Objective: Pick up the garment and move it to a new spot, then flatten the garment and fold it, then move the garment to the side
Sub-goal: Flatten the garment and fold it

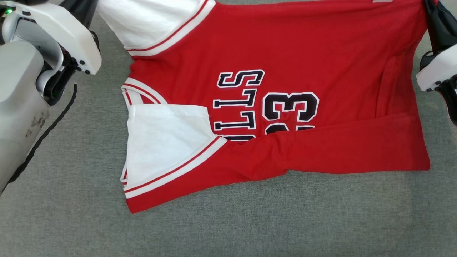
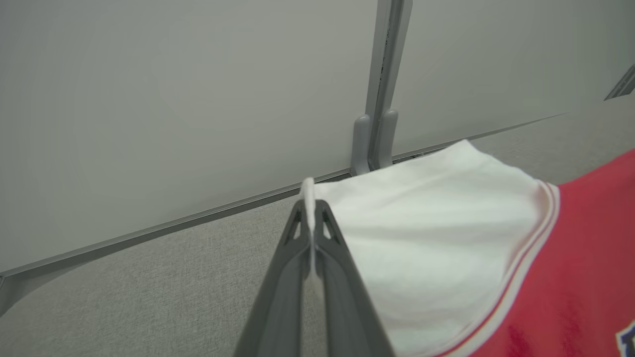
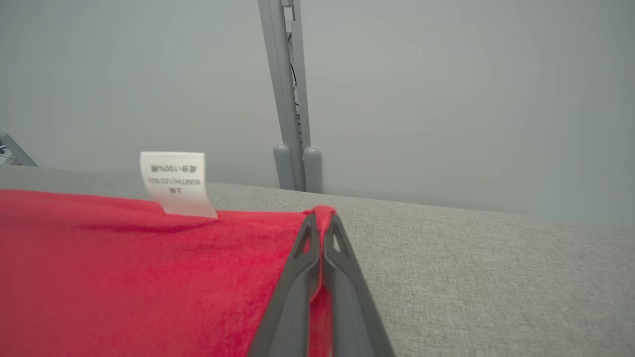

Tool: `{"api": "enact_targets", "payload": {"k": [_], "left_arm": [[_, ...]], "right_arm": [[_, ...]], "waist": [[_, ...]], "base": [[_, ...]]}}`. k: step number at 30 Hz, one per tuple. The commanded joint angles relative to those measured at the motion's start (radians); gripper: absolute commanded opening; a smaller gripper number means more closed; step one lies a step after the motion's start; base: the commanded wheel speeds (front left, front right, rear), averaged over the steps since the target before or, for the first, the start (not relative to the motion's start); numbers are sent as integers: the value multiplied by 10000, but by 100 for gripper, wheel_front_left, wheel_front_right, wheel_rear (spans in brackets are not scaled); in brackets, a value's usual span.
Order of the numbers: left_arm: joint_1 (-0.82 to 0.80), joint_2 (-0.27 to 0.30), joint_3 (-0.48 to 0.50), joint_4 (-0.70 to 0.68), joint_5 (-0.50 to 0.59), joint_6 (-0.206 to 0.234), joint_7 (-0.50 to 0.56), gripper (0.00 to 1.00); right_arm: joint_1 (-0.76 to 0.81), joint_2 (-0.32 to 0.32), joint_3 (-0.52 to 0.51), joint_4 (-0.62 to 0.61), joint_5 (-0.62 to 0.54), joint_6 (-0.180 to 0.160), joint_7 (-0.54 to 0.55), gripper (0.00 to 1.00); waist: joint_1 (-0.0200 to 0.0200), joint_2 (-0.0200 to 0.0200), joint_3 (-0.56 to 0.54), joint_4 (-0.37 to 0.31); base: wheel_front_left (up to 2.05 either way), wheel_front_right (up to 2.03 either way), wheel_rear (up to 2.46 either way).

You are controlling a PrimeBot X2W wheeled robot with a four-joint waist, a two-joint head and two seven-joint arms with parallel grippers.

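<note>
Grey table (image 1: 228,232) under everything, and the garment (image 1: 303,53) sprawls across it sideways: collar and white sleeves out at 9 o'clock, hem at 3 o'clock. Its 6 o'clock edge is folded up over the body. The near sleeve (image 1: 160,142) lies on top of that fold, and the fold covers the bottom of the dark lettering (image 1: 246,103).

My left arm (image 1: 53,43) is up at 10 o'clock, my right arm (image 1: 439,67) at 2 o'clock. Now my left jaws: pressed tight on the edge of the far white sleeve (image 2: 436,238), cloth poking out past the tips. And my right jaws: clamped on the red hem corner (image 3: 321,212), a pinch of fabric between them. A small white label (image 3: 176,183) stands up from the far side edge, at 10 o'clock from my right jaws.
</note>
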Motion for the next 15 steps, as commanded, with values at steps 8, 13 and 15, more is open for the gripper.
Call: {"api": "enact_targets", "payload": {"k": [8, 13, 15], "left_arm": [[770, 738, -314, -1440, 201, 14, 1, 0], [1301, 1219, -392, -2396, 497, 13, 190, 0], [1624, 1458, -408, -2852, 531, 13, 228, 0]], "right_arm": [[918, -903, 943, -662, 1189, -20, -584, 0], [1569, -1529, 1621, -1365, 1943, -20, -446, 0], [1902, -1824, 1897, -1684, 2352, -20, -362, 0]], "waist": [[0, 0, -841, 212], [0, 0, -1218, 285], [0, 0, -1420, 341]], "base": [[0, 0, 0], [0, 0, 0], [0, 0, 0]]}}
